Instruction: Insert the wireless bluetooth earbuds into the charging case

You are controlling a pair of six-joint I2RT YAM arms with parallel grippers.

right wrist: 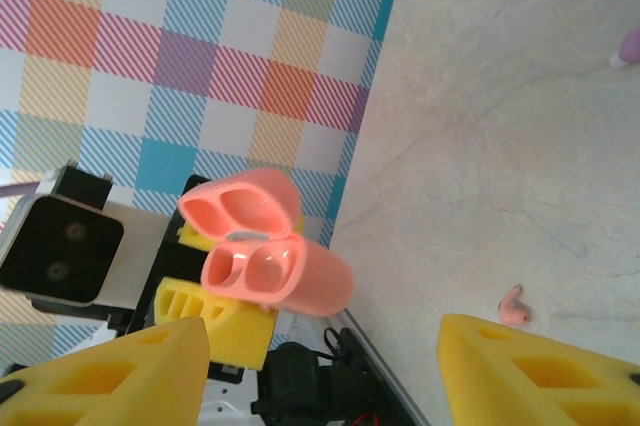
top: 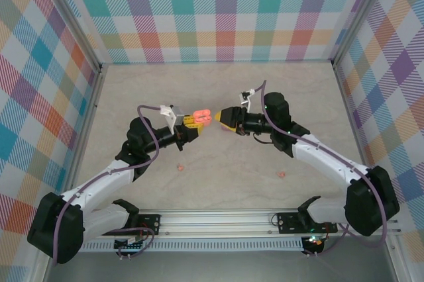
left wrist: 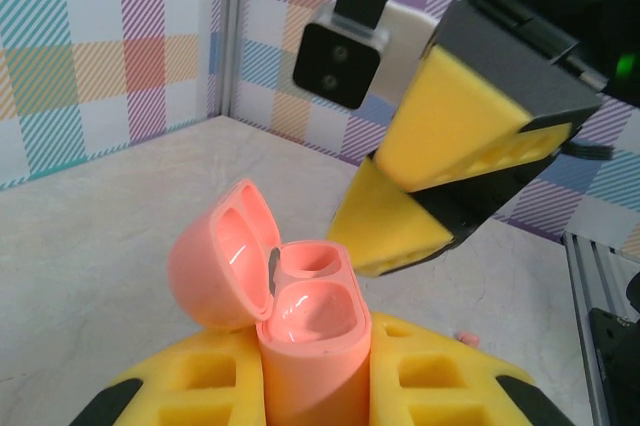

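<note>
My left pincer [top: 192, 123] is clenched on the charging case [top: 203, 116] and holds it above the table [top: 218, 87], about midway between my two arms. In the left wrist view the salmon-orange case stands upright between my two yellow left fingers [left wrist: 200, 386]. Its lid [left wrist: 218, 264] is swung open to the left side. The far well [left wrist: 312, 261] of the case looks hollow. The near well [left wrist: 300, 318] is very glossy there, and I cannot tell whether an earbud sits inside it.

My right pincer [top: 220, 120] is released. In the right wrist view its two yellow right fingers [right wrist: 540, 376] stand wide apart and nothing is between them. Its tip points at the open mouth of the case and is very near to it.

The other earbuds lie on the table, well apart from the case. One salmon earbud [top: 179, 166] is in front of my left arm, near the middle. A second salmon earbud [top: 281, 175] is in front of my right arm. A lilac object [right wrist: 630, 46] lies on the table at the right edge of the right wrist view.
</note>
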